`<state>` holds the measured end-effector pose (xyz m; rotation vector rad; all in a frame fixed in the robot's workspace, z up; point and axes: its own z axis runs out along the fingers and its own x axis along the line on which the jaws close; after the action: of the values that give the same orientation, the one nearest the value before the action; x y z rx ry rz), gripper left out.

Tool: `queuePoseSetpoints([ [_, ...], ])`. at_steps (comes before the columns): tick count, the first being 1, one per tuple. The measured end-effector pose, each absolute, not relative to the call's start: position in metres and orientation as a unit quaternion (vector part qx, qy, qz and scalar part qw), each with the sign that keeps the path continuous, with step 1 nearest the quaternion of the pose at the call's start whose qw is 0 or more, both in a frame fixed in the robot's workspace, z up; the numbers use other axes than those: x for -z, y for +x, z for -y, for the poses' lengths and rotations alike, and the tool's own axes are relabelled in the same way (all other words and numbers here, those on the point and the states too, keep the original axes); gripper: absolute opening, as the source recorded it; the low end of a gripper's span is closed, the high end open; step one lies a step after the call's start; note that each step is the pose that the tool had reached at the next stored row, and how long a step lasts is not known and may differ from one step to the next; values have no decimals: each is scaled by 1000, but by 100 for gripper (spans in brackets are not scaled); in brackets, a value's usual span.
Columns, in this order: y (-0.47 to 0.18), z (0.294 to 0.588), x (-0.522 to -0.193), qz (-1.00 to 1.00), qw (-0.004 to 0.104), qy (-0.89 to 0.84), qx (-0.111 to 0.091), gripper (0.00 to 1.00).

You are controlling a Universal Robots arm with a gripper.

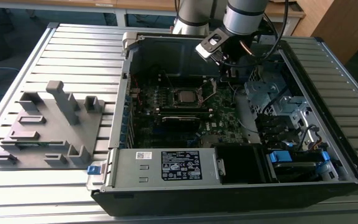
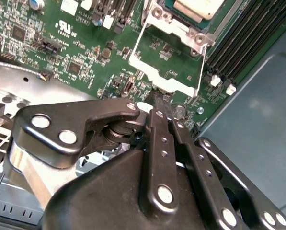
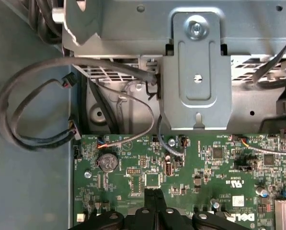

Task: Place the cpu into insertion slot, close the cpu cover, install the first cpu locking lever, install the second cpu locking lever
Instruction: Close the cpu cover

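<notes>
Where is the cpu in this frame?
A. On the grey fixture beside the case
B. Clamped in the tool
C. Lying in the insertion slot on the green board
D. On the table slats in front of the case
C: in the second wrist view the cpu lies inside the insertion slot with its pale metal top showing, while the tool sits apart from it with no chip between its fingers.

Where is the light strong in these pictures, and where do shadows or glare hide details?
Exterior view: the slatted table is bright, while the inside of the computer case is shadowed. Second wrist view: glare whitens the cpu cover at its end, near the claw. First wrist view: even light on the grey bracket, with a darker recess beside it.
</notes>
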<state>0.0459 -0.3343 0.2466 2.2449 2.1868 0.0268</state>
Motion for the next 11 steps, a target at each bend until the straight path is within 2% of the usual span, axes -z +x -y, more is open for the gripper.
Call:
queuePoseSetpoints([
  [11, 38, 334, -246, -698, 4, 716, -9, 10],
])
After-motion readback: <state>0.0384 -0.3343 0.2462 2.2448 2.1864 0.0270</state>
